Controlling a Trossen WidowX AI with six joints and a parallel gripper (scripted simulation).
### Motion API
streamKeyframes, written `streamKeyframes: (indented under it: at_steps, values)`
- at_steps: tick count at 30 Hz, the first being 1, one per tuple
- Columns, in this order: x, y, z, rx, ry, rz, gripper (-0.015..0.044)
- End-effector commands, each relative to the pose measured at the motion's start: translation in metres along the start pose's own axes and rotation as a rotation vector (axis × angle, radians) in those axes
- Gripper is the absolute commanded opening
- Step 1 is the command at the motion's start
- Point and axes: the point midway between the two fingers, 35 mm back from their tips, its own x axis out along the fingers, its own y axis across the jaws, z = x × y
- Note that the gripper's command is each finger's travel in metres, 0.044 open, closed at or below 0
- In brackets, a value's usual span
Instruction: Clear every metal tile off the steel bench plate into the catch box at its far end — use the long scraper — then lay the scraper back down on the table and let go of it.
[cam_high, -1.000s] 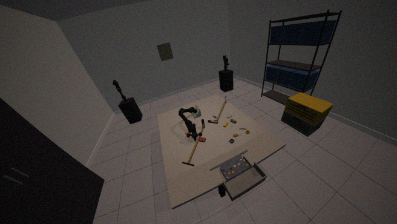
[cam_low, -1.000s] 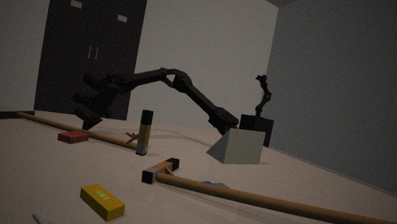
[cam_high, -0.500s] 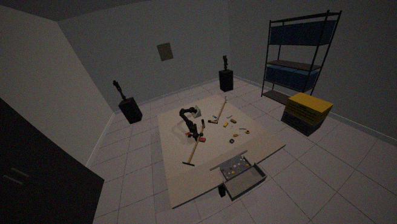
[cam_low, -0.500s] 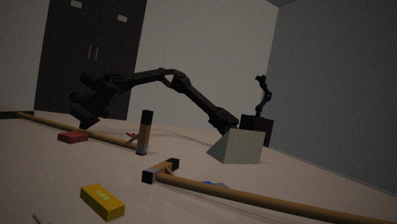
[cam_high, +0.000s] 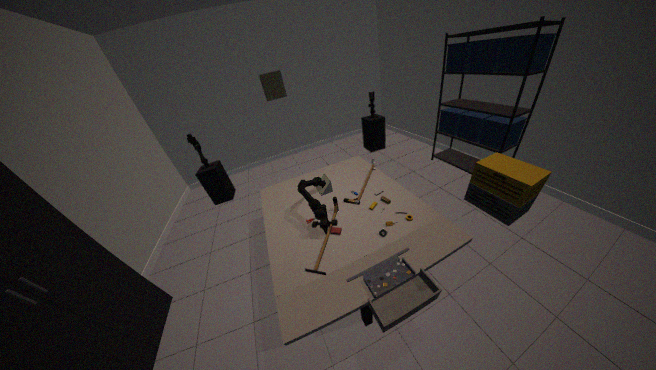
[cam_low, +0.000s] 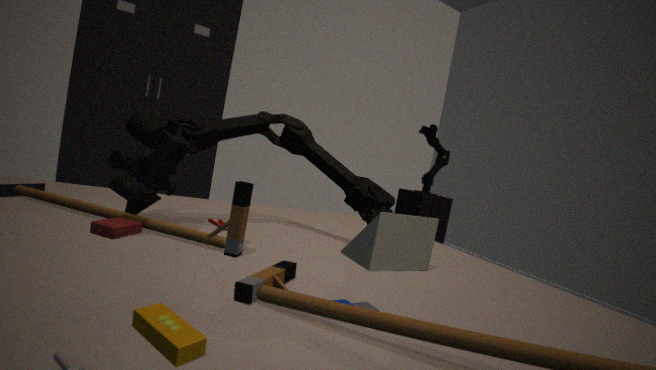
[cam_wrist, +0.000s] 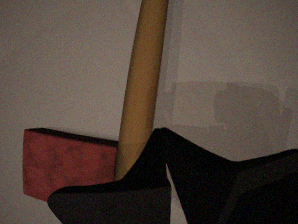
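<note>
The long scraper (cam_high: 324, 247) (cam_low: 170, 228) (cam_wrist: 142, 75) lies on the table, its dark blade (cam_high: 315, 271) toward the plate side and its upright grip (cam_high: 335, 204) (cam_low: 239, 215) at the other end. My gripper (cam_high: 327, 230) (cam_low: 131, 211) (cam_wrist: 160, 133) is shut with nothing between its fingers. Its tips are low at the scraper's handle, beside the red block; whether they touch the handle I cannot tell. Several small metal tiles (cam_high: 388, 274) are scattered on the dark steel bench plate (cam_high: 371, 283). The catch box (cam_high: 405, 300) adjoins the plate's outer side, with no tiles visible inside.
The red block (cam_high: 336, 231) (cam_low: 116, 227) (cam_wrist: 70, 162) lies against or close beside the handle. A second long-handled tool (cam_high: 366, 183) (cam_low: 400, 325), a yellow block (cam_high: 373, 205) (cam_low: 170, 332) and a pale wedge (cam_low: 405, 242) are on the table. A low rail (cam_high: 378, 264) borders the plate.
</note>
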Motion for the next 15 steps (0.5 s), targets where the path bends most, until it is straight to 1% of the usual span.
streamKeyframes:
  at_steps: [1,15]
  values:
    - [0.003,0.006,-0.001,0.002,0.007,0.0,0.0]
    - [0.005,0.019,0.001,0.002,0.006,0.0,0.0]
